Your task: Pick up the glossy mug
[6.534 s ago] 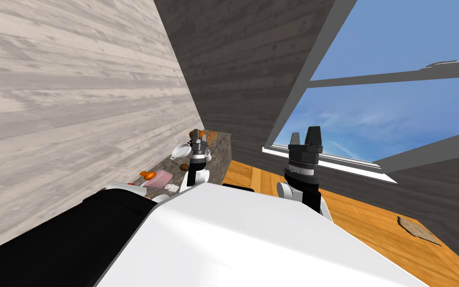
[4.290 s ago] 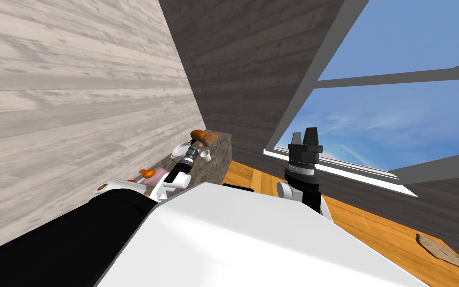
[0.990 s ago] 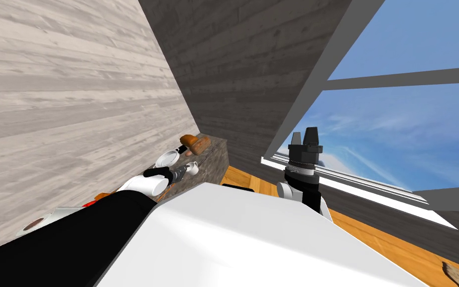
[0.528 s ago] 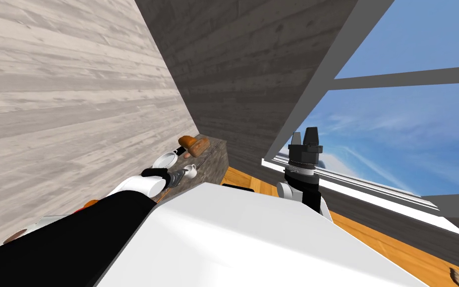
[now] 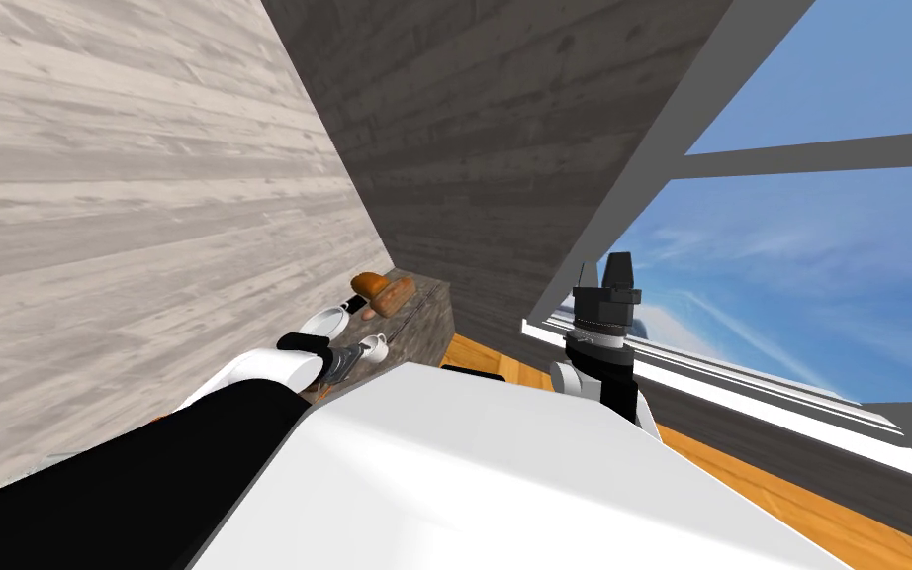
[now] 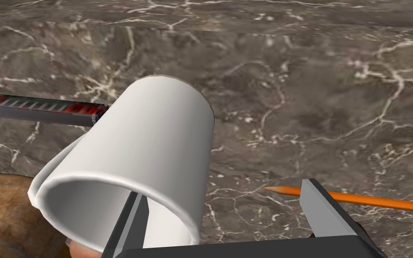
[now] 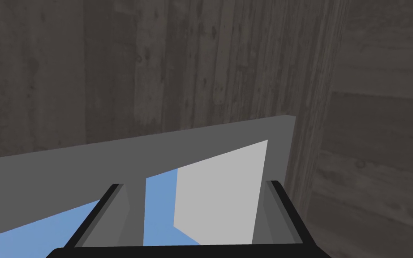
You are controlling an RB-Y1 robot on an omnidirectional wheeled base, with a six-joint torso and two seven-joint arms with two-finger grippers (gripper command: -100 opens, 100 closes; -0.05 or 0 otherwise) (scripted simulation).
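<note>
The glossy white mug [image 6: 156,152] stands on the dark marble counter [image 6: 317,112], its mouth turned toward my left hand. My left gripper [image 6: 222,192] is open right at its rim. One finger [image 6: 131,224] reaches into the mug's mouth and the other stands outside, so the near wall lies between them, not pressed. In the head view the mug [image 5: 373,346] is small, just past the left gripper [image 5: 345,360] near the counter's front edge. My right gripper [image 5: 607,275] is held up by the window, open and with nothing in it [image 7: 196,210].
An orange pencil [image 6: 358,200] lies on the counter beside the outer finger. A dark red-striped bar [image 6: 40,109] lies behind the mug, a brown object [image 6: 4,210] beside it. A bread loaf [image 5: 385,288] and a white bowl [image 5: 326,322] sit farther along the counter [image 5: 429,312].
My left arm came down from above the counter to the mug's rim several seconds ago. Over the last second my head view has swung a little; both grippers keep their places.
</note>
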